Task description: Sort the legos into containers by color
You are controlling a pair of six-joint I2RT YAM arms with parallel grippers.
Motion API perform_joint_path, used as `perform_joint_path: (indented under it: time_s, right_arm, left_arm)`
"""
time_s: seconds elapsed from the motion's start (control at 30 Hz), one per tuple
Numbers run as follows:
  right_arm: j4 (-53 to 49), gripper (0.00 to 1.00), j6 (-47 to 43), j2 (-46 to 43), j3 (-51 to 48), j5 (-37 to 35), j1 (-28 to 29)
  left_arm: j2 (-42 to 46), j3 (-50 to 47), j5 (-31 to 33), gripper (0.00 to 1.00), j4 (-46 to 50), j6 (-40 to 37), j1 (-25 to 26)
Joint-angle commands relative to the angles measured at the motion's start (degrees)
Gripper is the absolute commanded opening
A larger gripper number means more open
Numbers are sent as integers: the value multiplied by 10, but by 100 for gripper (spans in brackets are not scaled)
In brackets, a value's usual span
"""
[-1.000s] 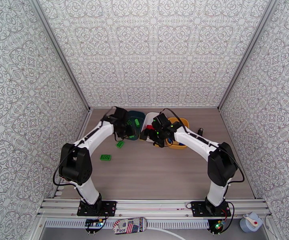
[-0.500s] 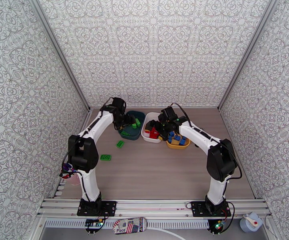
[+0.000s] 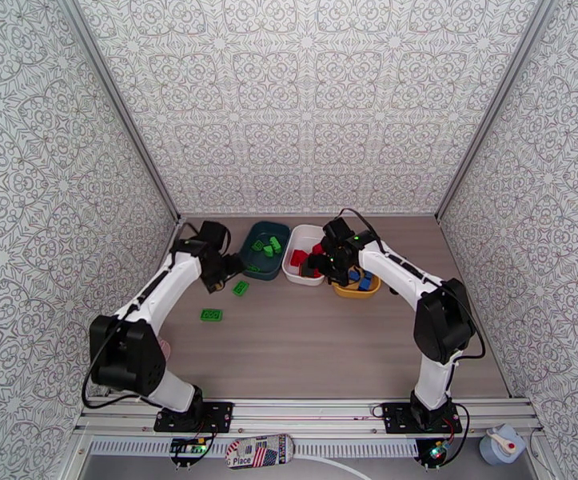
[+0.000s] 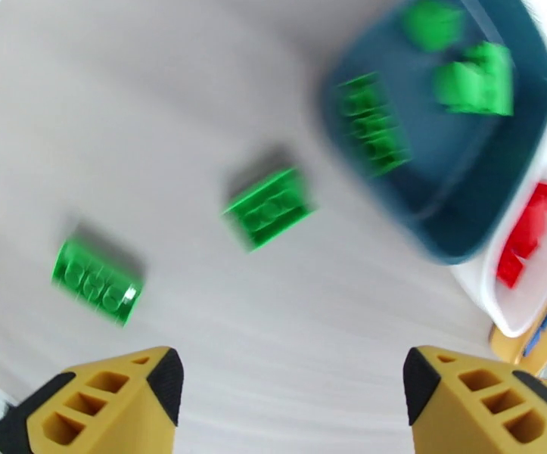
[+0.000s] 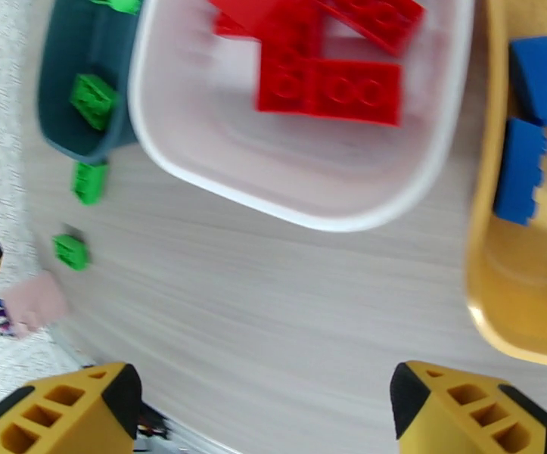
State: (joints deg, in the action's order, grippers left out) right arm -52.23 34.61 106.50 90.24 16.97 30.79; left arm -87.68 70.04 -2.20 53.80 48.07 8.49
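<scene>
Two green legos (image 3: 241,288) were left on the worktop (image 3: 328,338), outside the teal tub (image 3: 245,250); the left end effector (image 4: 293,376) and right end effector (image 5: 265,387) were released.

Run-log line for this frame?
left gripper open; right gripper open; two green legos on table; teal tub: green; white tub: red; yellow tub: blue

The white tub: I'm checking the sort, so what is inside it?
Red legos lie inside the white tub, no other colour visible. From above, the right gripper covers its right side, so some bricks may be hidden.
</scene>
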Motion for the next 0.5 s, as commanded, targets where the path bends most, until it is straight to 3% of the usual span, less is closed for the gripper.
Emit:
perform_joint_path:
  time_s: [0.0, 0.47]
  right_arm:
    - [-30, 92, -46, -31, -17, -39, 18]
    - [-75, 87, -110, 5, 31, -52, 96]
  left_arm:
    - [21, -52, 13, 82, -15, 95, -13]
    - [22, -135, 60, 76, -34, 265, -30]
